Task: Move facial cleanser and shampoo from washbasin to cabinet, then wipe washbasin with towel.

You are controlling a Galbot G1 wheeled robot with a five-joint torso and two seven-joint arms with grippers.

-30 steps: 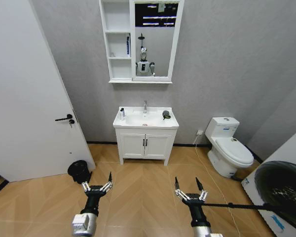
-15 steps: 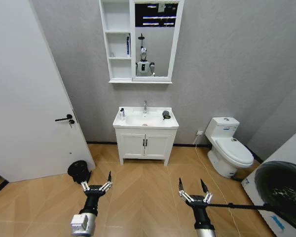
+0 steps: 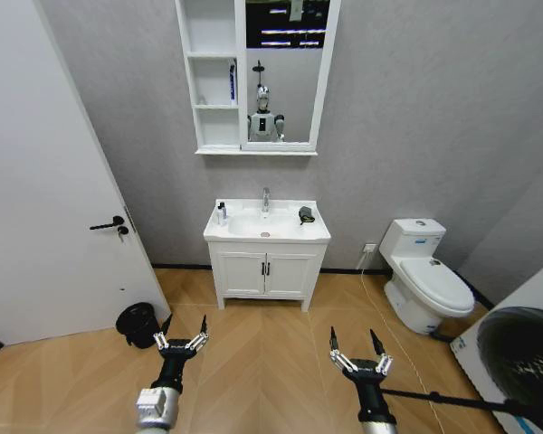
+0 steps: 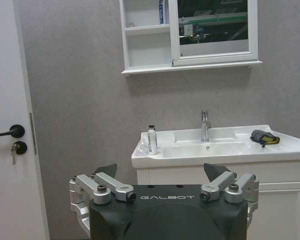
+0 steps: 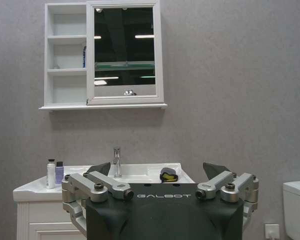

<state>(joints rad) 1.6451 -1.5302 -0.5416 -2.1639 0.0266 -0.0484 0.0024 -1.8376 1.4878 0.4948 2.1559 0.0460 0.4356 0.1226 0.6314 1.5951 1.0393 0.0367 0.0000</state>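
My left gripper raised above washbasin height, fingers spread, holding nothing. Washbasin straight ahead, well apart, against grey wall. Two small bottles upright on its left rim (which is cleanser, which shampoo, cannot tell), so on my left arm's side; dark towel on right rim. Cabinet above, left of mirror, blue item already on middle shelf. My right gripper raised, spread, empty.

Washbasin: white, rectangular, against the far wall; chrome tap at its rear.
Bottles: upright on the basin's left rim.
Towel: dark, bunched on the right rim.
Cabinet: white, above; blue item on middle shelf.
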